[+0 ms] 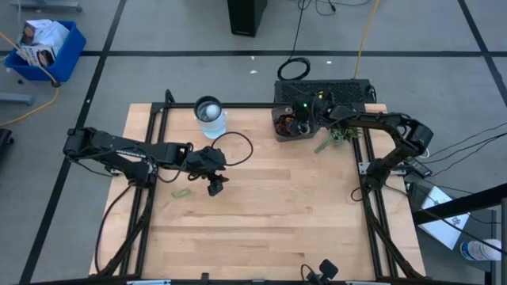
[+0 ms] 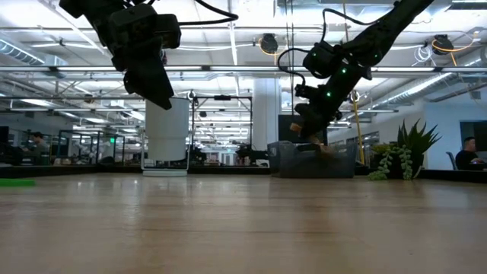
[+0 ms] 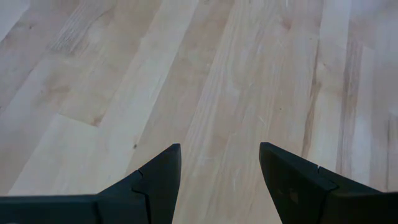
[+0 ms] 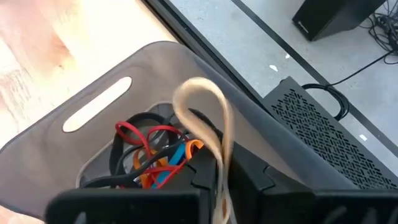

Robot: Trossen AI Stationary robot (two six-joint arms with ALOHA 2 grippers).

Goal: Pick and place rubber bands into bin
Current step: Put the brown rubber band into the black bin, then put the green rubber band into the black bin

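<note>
Bin (image 4: 99,118) sits at the far edge of the tabletop (image 1: 261,214), just right of centre, holding red, orange, blue and black rubber bands (image 4: 152,158). Right gripper (image 1: 305,119) hovers over it, a tan band (image 4: 208,124) draped between its fingers; grip uncertain. Left gripper (image 3: 217,177) hangs spread and empty above bare wood, near a green band (image 1: 181,192).

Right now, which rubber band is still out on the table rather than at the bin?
The green rubber band, lying flat on the wood near the left gripper. The tan band hangs at the right gripper over the bin; the red, orange and blue ones lie inside.
</note>
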